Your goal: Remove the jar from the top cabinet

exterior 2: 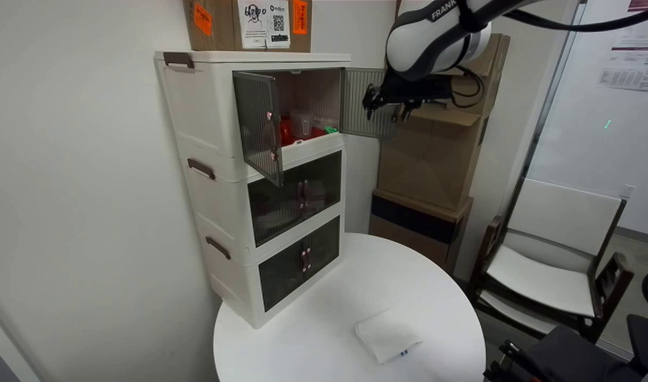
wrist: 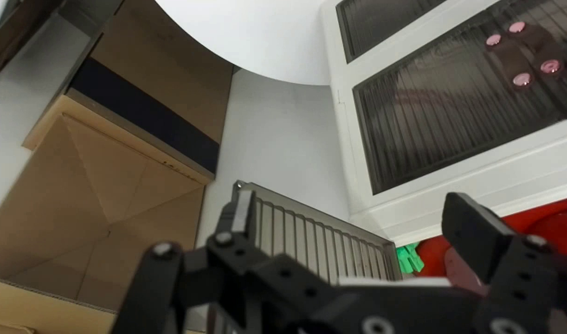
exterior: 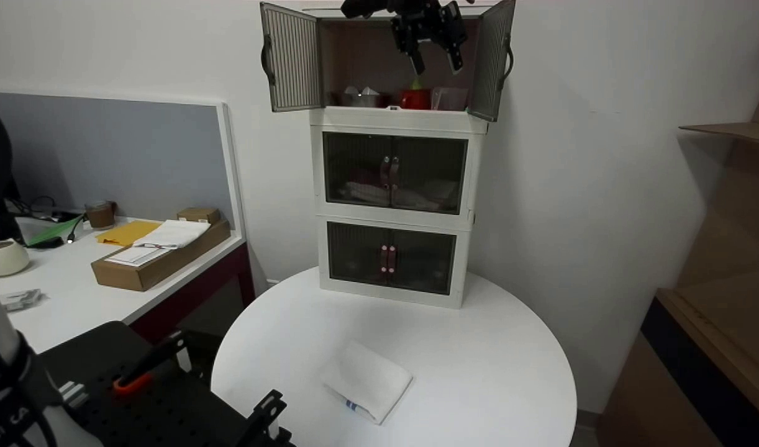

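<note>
The top cabinet [exterior: 398,118] has both tinted doors swung open in both exterior views; its rim also shows in an exterior view [exterior 2: 314,150]. The clear jar [exterior 2: 302,124] stands upright inside, beside a red mug [exterior 2: 285,131]. It also shows as a pale see-through shape right of the mug in an exterior view [exterior: 449,98]. In the wrist view a pinkish see-through round [wrist: 462,271] may be the jar; a finger partly covers it. My gripper [exterior: 437,67] is open and empty, in front of the cabinet and above the jar's level. It also shows in an exterior view [exterior 2: 387,112] and the wrist view [wrist: 353,208].
The open right door [exterior 2: 364,101] stands close behind the gripper; the left door [exterior 2: 257,127] swings outward. A green item [wrist: 409,258] lies near the right hinge. A metallic bowl-like item [exterior: 362,98] sits left of the mug. Cardboard boxes [exterior 2: 425,164] stand right of the cabinet.
</note>
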`<state>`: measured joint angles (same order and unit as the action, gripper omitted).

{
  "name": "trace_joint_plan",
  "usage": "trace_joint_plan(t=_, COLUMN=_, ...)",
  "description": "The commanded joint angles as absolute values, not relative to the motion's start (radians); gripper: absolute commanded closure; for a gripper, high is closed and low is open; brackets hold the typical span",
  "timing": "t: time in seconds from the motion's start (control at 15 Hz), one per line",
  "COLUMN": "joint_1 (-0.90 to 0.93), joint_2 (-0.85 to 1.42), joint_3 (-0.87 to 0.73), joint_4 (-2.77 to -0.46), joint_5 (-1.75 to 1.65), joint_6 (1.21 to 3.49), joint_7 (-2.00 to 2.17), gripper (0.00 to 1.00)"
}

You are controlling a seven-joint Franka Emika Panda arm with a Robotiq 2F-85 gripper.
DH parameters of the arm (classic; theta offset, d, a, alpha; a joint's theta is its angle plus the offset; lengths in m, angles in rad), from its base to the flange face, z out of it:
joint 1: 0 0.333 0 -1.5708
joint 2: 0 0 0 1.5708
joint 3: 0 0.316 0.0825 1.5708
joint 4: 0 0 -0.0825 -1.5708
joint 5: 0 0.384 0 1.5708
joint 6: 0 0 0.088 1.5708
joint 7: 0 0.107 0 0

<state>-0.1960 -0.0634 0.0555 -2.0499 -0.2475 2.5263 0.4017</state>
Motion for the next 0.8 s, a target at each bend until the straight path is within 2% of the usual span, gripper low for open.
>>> trace_joint_plan(t=0.0, joint_1=-0.121, joint_2=0.079, joint_3=0.038, joint_4=-1.874, joint_5=-0.248, joint_6=2.483, joint_7=0.502, gripper=0.0)
trace_joint_plan(t=0.33, joint_1=-0.032, joint_2=0.171, joint_3=0.011, joint_4=-1.783, joint_5=-0.218, joint_6=2.503, joint_7=0.584, gripper=0.0)
trace_joint_plan(t=0.4, joint_1=-0.031, joint_2=0.13, joint_3=-0.002, joint_4=-1.845, joint_5=-0.227, joint_6=2.52, joint_7=0.554, gripper=0.0)
trace_joint_plan(t=0.73, joint_1=-0.014, joint_2=0.159, joint_3=-0.012, joint_4=-1.812, joint_5=-0.223, joint_6=2.52, joint_7=0.565, gripper=0.0)
